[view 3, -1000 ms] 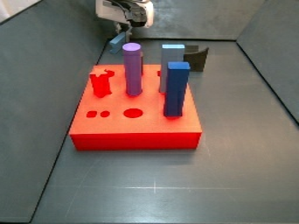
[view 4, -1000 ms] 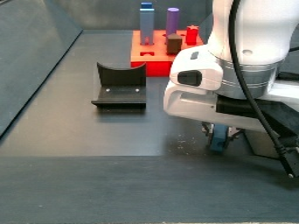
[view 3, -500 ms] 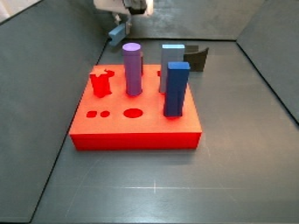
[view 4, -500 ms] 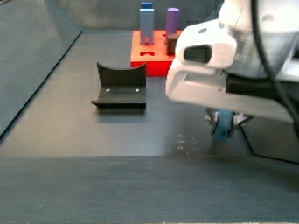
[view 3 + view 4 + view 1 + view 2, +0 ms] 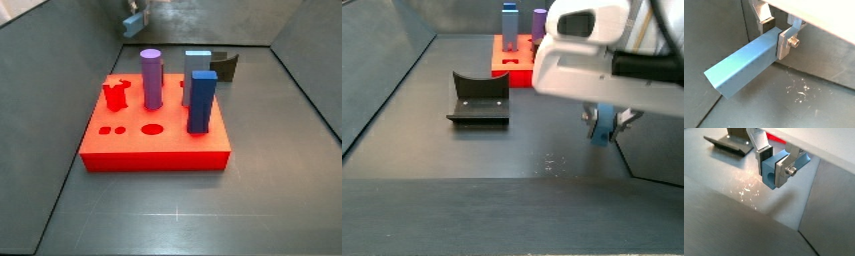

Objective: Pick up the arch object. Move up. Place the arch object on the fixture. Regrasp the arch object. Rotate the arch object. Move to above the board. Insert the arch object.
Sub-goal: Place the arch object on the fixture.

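My gripper [image 5: 774, 31] is shut on the light blue arch object [image 5: 741, 67], a long block with a half-round notch in its end face [image 5: 769, 172]. In a side view the piece [image 5: 605, 126] hangs below the white gripper body, lifted off the dark floor. In a side view [image 5: 134, 22] it shows high at the back, with most of the gripper out of frame. The silver fingers [image 5: 785, 169] clamp its two sides. The dark L-shaped fixture [image 5: 477, 98] stands apart on the floor and also shows in a wrist view [image 5: 729, 142].
The red board [image 5: 154, 130] carries a purple cylinder [image 5: 152, 78], a dark blue block [image 5: 202, 100], a grey-blue block [image 5: 197, 63] and a small red piece [image 5: 116, 96]. Grey walls bound the floor. Scuff marks [image 5: 799, 91] lie below the piece.
The gripper has risen with the arch object held in it, lifting it off the floor. In a side view the gripper has left the frame almost entirely.
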